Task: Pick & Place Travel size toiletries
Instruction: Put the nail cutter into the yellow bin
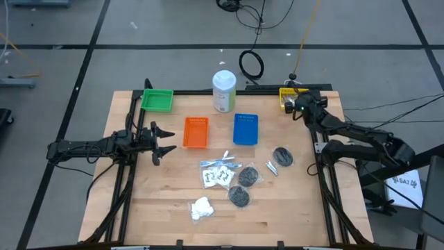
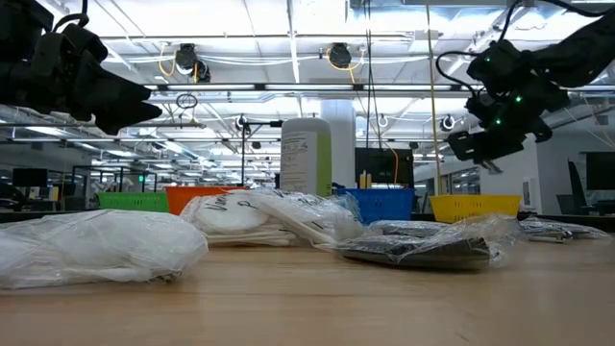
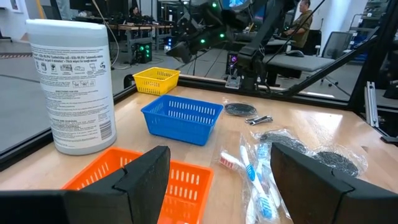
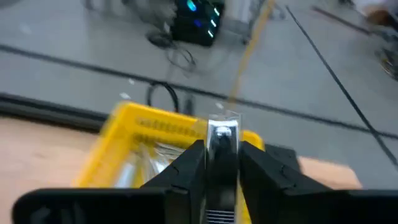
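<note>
While right claw (image 4: 221, 163) pinches silvery stick (image 4: 222, 138) above yellow tray (image 4: 121, 146); left claw (image 1: 164, 139) spread, table's left.

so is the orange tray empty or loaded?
Empty, as far as it shows. From above the orange tray shows only its ribbed floor; the left wrist view shows bare slats too, though the open left hand hides part of it.

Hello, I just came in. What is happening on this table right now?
The robot is sorting small toiletries into coloured trays. The right gripper is above the yellow tray at the table's far right corner, with a slim silvery item between its fingers. The left gripper waits open beside the orange tray. Several things lie unsorted on the wood: clear sachets, dark round puffs and a white fluffy wad.
</note>
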`<action>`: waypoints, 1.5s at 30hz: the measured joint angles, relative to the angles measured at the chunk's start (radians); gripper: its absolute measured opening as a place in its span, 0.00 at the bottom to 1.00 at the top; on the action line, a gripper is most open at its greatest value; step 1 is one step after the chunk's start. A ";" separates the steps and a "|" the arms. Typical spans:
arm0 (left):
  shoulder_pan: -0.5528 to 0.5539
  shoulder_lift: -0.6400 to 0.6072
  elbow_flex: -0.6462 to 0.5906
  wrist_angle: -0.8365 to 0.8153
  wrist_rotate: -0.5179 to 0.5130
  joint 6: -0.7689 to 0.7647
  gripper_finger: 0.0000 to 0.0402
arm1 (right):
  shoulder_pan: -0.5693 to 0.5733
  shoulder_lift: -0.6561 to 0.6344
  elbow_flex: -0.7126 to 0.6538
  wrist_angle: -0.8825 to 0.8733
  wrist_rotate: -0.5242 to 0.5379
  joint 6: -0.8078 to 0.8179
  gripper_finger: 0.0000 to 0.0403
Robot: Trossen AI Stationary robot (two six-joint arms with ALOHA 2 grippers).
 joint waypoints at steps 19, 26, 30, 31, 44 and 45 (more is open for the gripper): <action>0.000 0.000 0.000 0.000 0.000 0.000 0.68 | 0.002 -0.043 -0.016 0.191 -0.664 0.024 0.42; 0.000 0.000 0.000 0.000 0.000 0.000 0.68 | 0.285 -0.071 -0.016 0.493 -1.306 0.237 0.41; 0.000 0.000 0.000 0.000 0.000 0.000 0.68 | 0.645 -0.074 0.017 0.562 -1.137 0.166 0.41; 0.000 0.000 0.000 0.000 0.000 0.000 0.68 | 0.727 -0.074 0.038 0.535 -1.075 0.137 0.41; 0.000 0.000 0.000 -0.001 0.000 0.000 0.68 | 1.319 0.199 0.297 -0.464 -0.238 0.676 0.41; 0.000 0.000 0.000 -0.002 0.000 0.000 0.68 | 1.327 0.225 0.297 -0.495 -0.249 0.737 0.41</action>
